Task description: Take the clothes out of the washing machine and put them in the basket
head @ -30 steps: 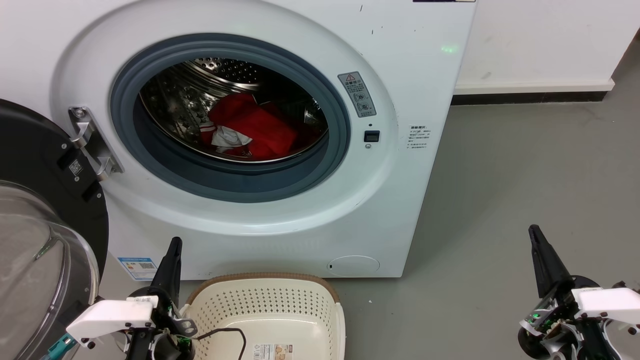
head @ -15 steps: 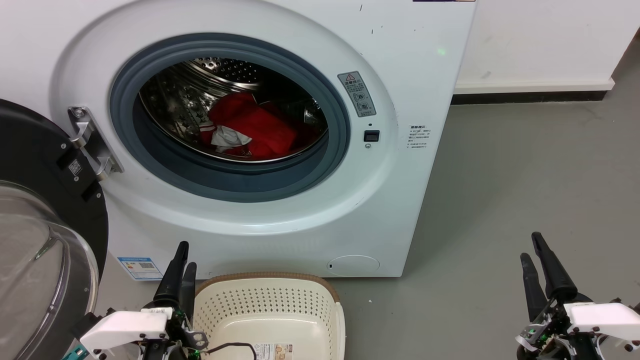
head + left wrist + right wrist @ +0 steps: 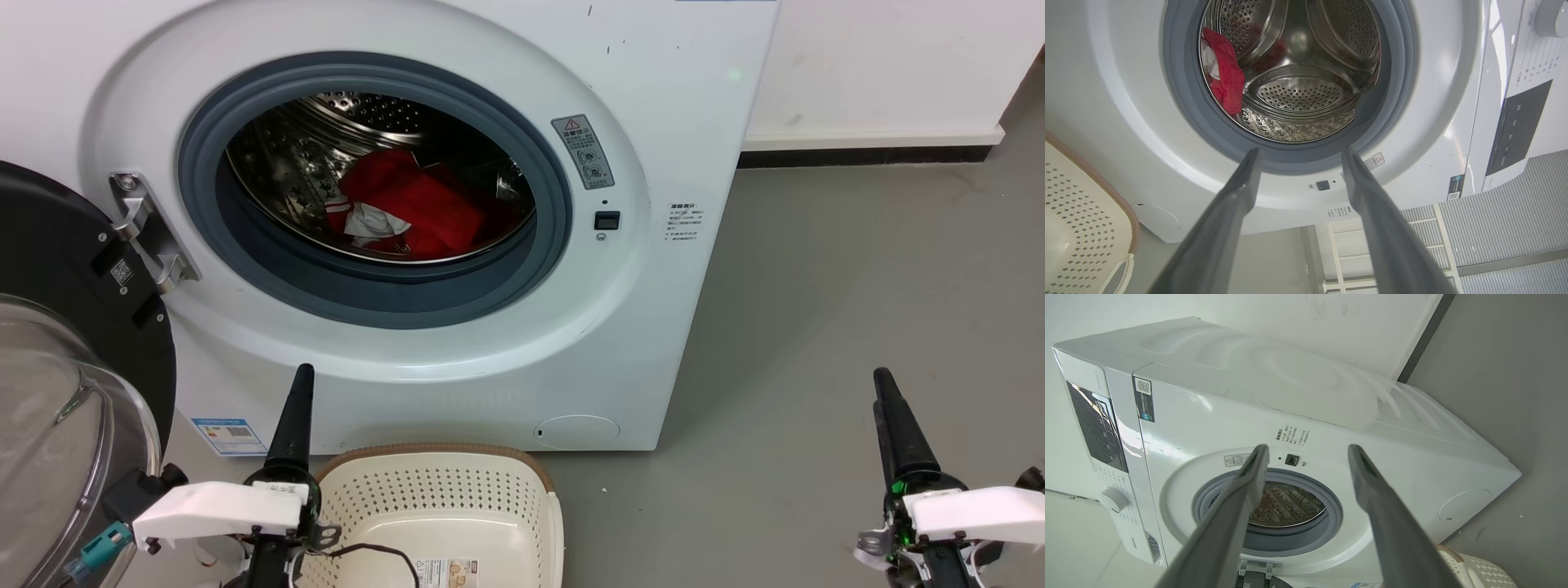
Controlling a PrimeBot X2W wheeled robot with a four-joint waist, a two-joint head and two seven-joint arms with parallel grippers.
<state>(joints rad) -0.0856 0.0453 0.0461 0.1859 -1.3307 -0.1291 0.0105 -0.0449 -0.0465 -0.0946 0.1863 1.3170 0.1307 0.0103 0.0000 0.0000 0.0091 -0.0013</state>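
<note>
The red clothes (image 3: 412,208) lie low in the drum (image 3: 326,139) of the washing machine (image 3: 653,327), well beyond the left tool (image 3: 1300,152) and right tool (image 3: 1308,447), both spread open well above the floor, with the basket (image 3: 433,452) just beside the left one.

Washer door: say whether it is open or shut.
Open. The door stands swung out at left on its hinge, leaving the clothes visible in the drum.
</note>
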